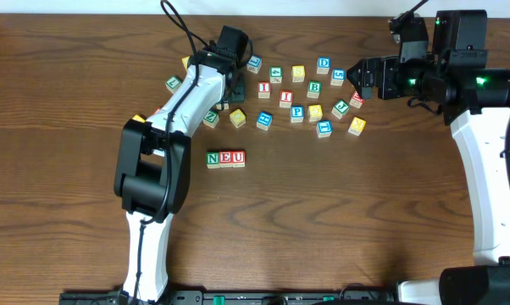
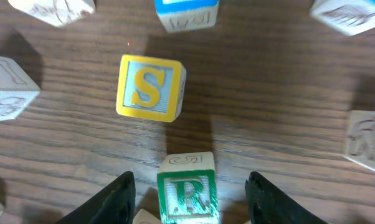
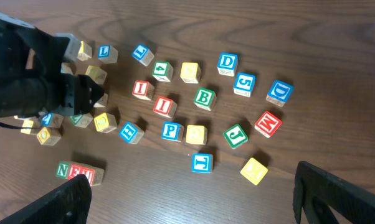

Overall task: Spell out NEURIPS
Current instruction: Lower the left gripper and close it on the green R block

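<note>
Blocks N, E, U (image 1: 226, 158) stand in a row in the middle of the table; the row also shows in the right wrist view (image 3: 80, 172). My left gripper (image 1: 235, 91) is open, low over the left part of the block cluster. In the left wrist view its fingers (image 2: 190, 202) straddle a green R block (image 2: 187, 196) without touching it. A yellow S block (image 2: 149, 87) lies just beyond it. Red I blocks (image 1: 264, 89) (image 1: 285, 98) and a blue P block (image 1: 296, 112) lie in the cluster. My right gripper (image 1: 363, 82) is open and empty, held high (image 3: 194, 205).
Several other letter blocks are scattered across the back middle: green B (image 1: 314, 87), blue D (image 1: 324, 63), green J (image 3: 235, 135), red M (image 3: 268, 123). More blocks (image 1: 211, 117) crowd round the left gripper. Bare wood lies in front of the NEU row.
</note>
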